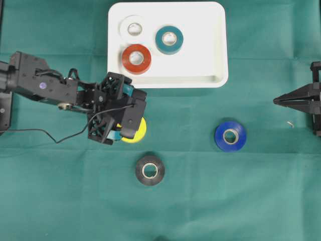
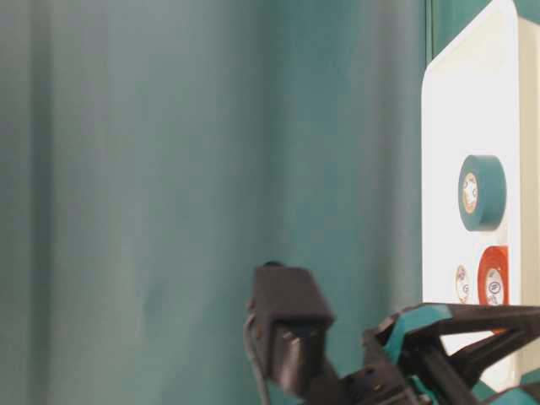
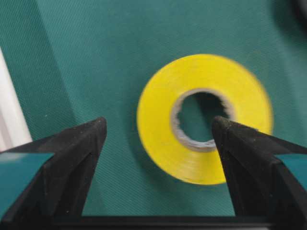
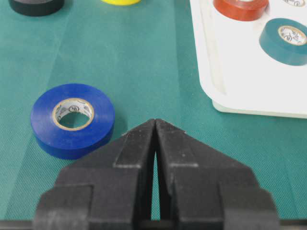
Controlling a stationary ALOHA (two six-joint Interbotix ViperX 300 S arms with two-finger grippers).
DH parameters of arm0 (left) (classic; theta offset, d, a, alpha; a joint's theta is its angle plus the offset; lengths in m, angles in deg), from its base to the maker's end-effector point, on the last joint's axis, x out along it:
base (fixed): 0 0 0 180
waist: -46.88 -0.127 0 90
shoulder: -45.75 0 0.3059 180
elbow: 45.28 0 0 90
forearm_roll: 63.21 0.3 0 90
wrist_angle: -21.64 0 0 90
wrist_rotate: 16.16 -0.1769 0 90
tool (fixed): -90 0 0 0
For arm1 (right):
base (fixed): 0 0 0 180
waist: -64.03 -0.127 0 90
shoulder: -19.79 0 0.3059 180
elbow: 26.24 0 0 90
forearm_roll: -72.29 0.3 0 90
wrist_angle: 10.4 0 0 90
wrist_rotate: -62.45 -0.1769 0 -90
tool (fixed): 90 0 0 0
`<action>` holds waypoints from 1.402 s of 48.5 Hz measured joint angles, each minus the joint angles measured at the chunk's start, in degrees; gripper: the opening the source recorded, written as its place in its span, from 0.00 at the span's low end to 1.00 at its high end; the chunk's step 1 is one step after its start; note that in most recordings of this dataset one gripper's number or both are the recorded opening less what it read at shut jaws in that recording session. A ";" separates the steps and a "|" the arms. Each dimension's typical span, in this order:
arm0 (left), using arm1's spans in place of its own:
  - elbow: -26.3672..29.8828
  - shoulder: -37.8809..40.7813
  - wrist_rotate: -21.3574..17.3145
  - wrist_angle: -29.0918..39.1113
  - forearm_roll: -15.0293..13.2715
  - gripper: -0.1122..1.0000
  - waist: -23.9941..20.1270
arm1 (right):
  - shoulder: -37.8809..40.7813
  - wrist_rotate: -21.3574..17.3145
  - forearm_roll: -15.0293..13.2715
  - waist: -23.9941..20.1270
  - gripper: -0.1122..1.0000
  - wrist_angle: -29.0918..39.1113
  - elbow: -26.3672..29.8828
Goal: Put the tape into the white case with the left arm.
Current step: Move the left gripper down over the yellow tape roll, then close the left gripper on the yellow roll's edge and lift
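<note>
From the overhead view I see the large shallow white plastic case [image 1: 168, 44] at the far edge of the green cloth-covered table [image 1: 241, 201], already carrying a white roll [image 1: 133, 27], a teal roll [image 1: 169, 39] and a red roll [image 1: 136, 58]; my left gripper [image 1: 126, 131] hangs over the yellow tape roll [image 1: 136, 131], which lies flat just off the case's near-left corner, with a black roll [image 1: 150, 170] nearer the front edge and a blue roll [image 1: 230, 136] towards the right edge. The table-level view gives me little: the case [image 2: 472, 110] standing at the right border and the gripper frame low in shot. In the left wrist view the yellow roll [image 3: 204, 117] sits off-centre, one fingertip [image 3: 79, 153] well clear on bare cloth and the other [image 3: 244, 153] over the roll's hollow core. My worry is that closing from here would pinch only one wall of the ring, or shove it sideways, since the jaws do not straddle it evenly. The jaws stand wide apart, holding nothing; whether the right-hand tip touches the roll I cannot tell. In the right wrist view my right gripper [image 4: 156, 125] rests with jaws together beside the blue roll [image 4: 73, 120], gripping nothing.
</note>
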 measured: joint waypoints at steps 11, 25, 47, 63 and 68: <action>1.85 2.90 -1.67 0.00 0.09 0.83 -0.70 | 0.00 0.00 0.00 0.00 0.02 -0.09 0.00; 2.81 5.54 -1.58 0.00 0.00 0.48 -0.53 | 0.00 0.00 0.00 0.00 0.02 0.00 0.00; 2.90 5.54 -1.32 0.00 0.00 0.33 -0.44 | 0.00 0.00 0.00 0.00 0.02 0.00 0.00; 3.96 -0.79 -1.14 4.75 0.00 0.33 0.88 | 0.00 0.00 0.00 0.00 0.02 0.00 0.00; 4.66 -2.90 -1.14 6.68 0.09 0.33 1.41 | 0.00 0.00 0.00 0.00 0.02 -0.09 0.00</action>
